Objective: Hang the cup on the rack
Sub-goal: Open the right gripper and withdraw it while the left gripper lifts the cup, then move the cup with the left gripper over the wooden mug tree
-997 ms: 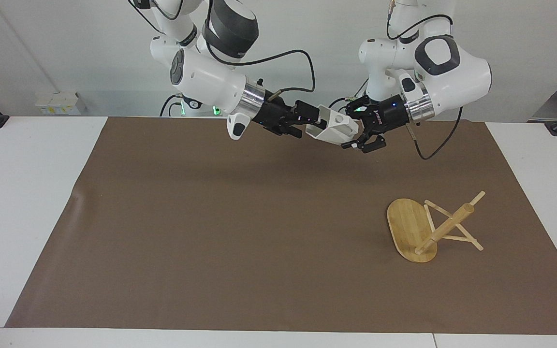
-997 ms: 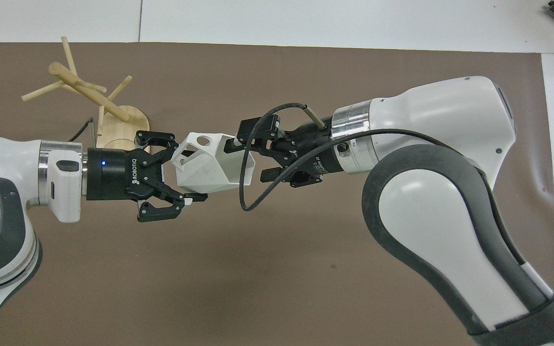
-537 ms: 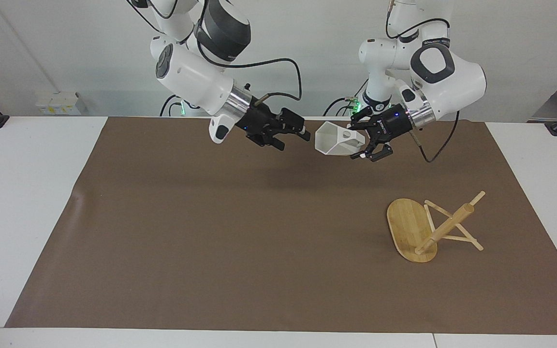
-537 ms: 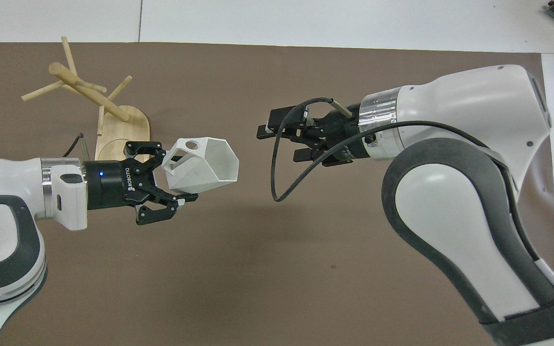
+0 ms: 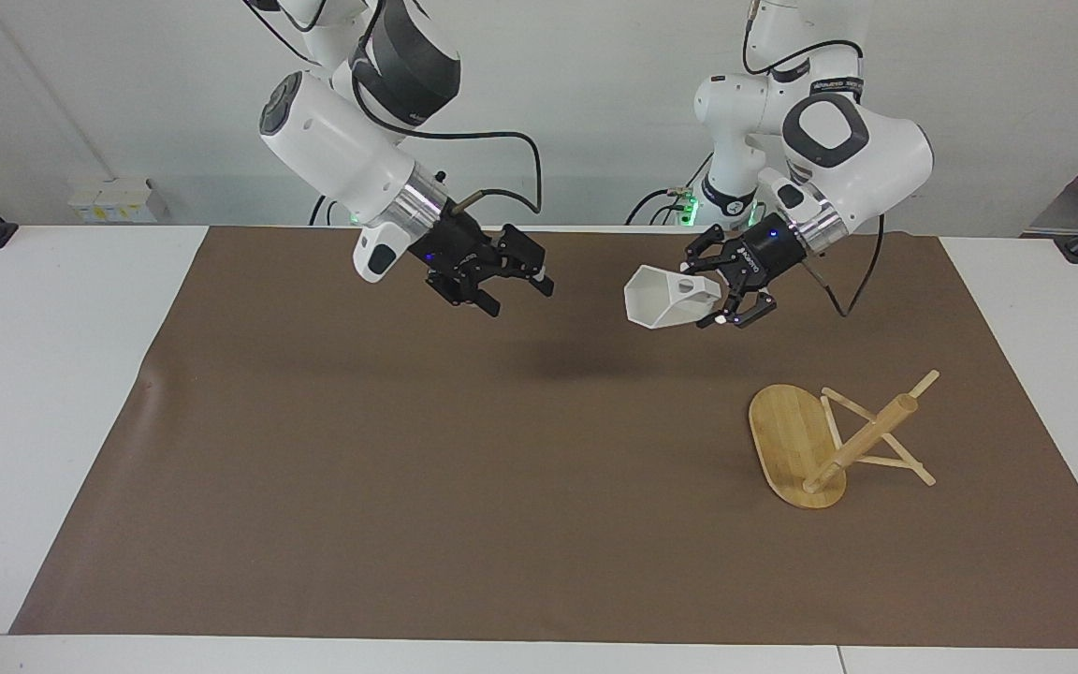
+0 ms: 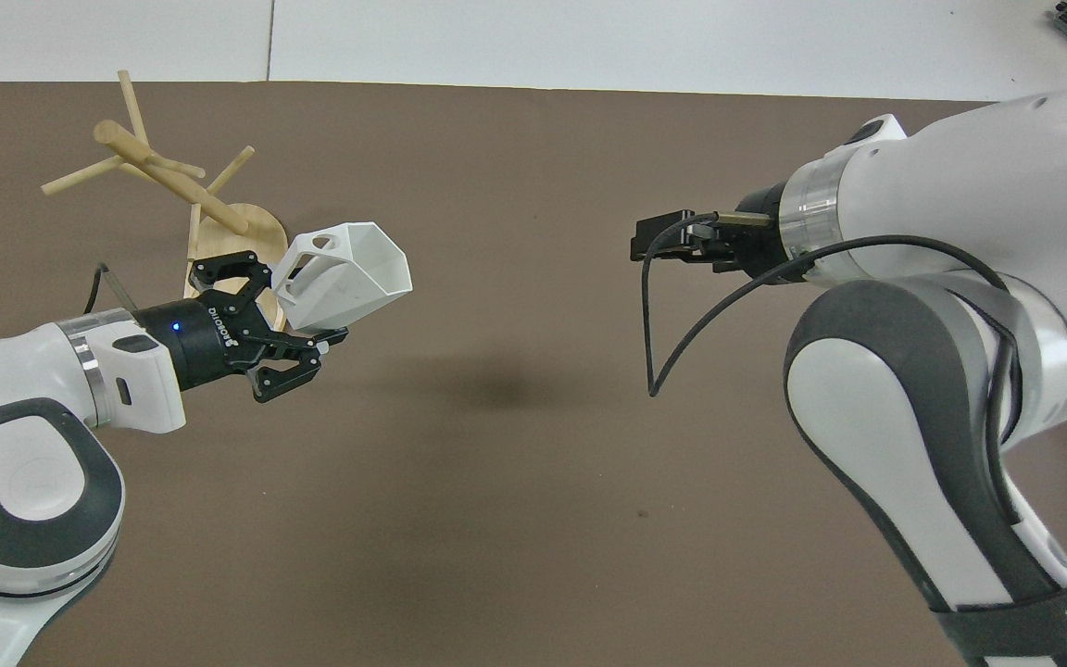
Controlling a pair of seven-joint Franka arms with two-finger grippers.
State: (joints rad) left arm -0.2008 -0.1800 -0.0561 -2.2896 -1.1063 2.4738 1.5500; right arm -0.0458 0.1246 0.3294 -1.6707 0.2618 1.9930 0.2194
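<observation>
The white faceted cup (image 5: 662,298) hangs in the air, lying on its side with its mouth toward the right arm's end of the table. My left gripper (image 5: 706,292) is shut on its blocky handle end, over the brown mat close to the rack. The cup (image 6: 348,270) and left gripper (image 6: 297,304) also show in the overhead view. The bamboo rack (image 5: 862,438) stands on its oval base (image 5: 787,435) at the left arm's end; it shows in the overhead view too (image 6: 172,181). My right gripper (image 5: 518,292) is open and empty over the mat, well apart from the cup (image 6: 646,248).
A brown mat (image 5: 408,468) covers most of the white table (image 5: 43,374). A black cable (image 6: 672,324) loops down from the right wrist. A small fold sits at the mat's edge at the right arm's end.
The right gripper has pulled back toward its own end. The left gripper has carried the cup toward the rack and turned it.
</observation>
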